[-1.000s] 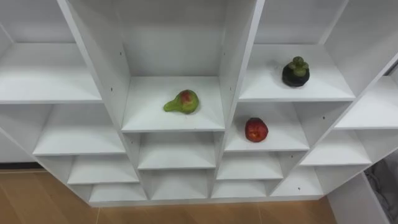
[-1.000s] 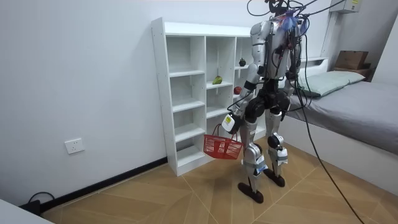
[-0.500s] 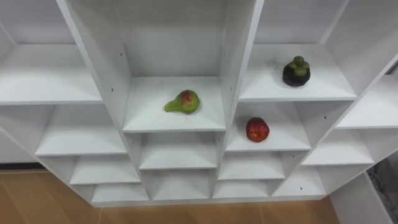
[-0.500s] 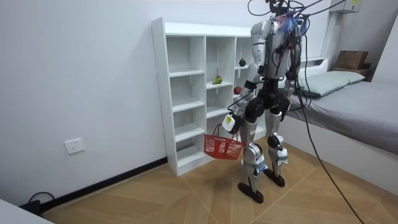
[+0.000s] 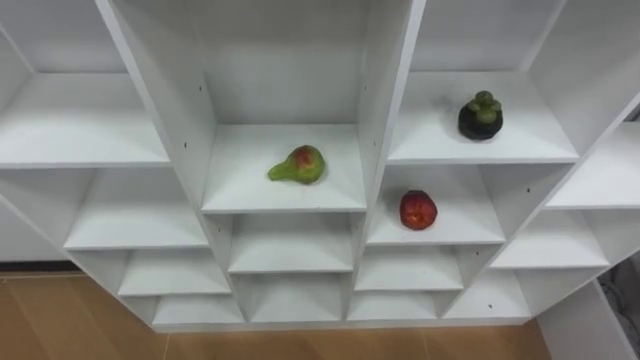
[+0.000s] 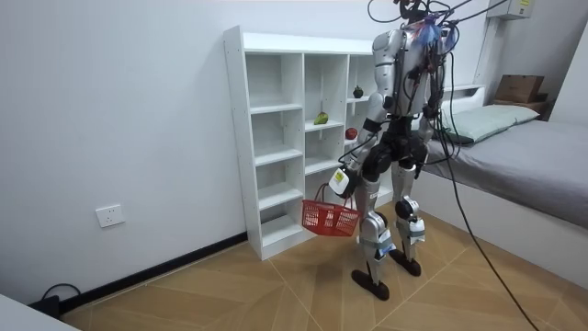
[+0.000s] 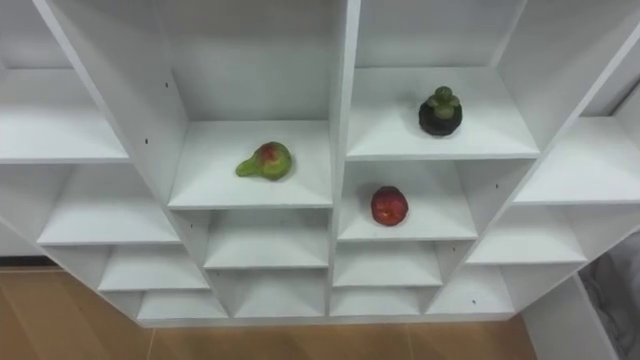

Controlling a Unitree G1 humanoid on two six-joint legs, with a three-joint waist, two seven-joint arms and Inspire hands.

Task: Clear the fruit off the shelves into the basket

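1. Step in hand: the robot stands facing the white closet [image 5: 385,90], looking down at its shelves. No fruit has been picked yet, so I judge this the line-up before the first reach.
2. Where the fruit is: all three pieces lie on shelves, well apart.
   - A green pear [image 5: 297,165] with a red blush lies on its side in the middle column.
   - A red apple [image 5: 418,210] sits one column over, at about 4 o'clock from the pear and a shelf lower.
   - A dark fruit [image 5: 481,116] with a green cap stands at about 1 o'clock from the apple, on the shelf above it.
3. The hands: in the room view the left hand [image 6: 338,181] hangs low at the robot's side with a red basket [image 6: 330,217] dangling under it. Its fingers seem hooked round the handle, though at that distance this is a guess from how the basket hangs. Whether the basket holds anything I cannot tell.
4. Next move: the free arm should come up and go into one compartment.
   - The pear is the easiest first pick, being dead centre.
   - The hand must pass between the upright dividers, close round the fruit without rolling it to the back, then carry it down to the basket at the robot's 9 o'clock.
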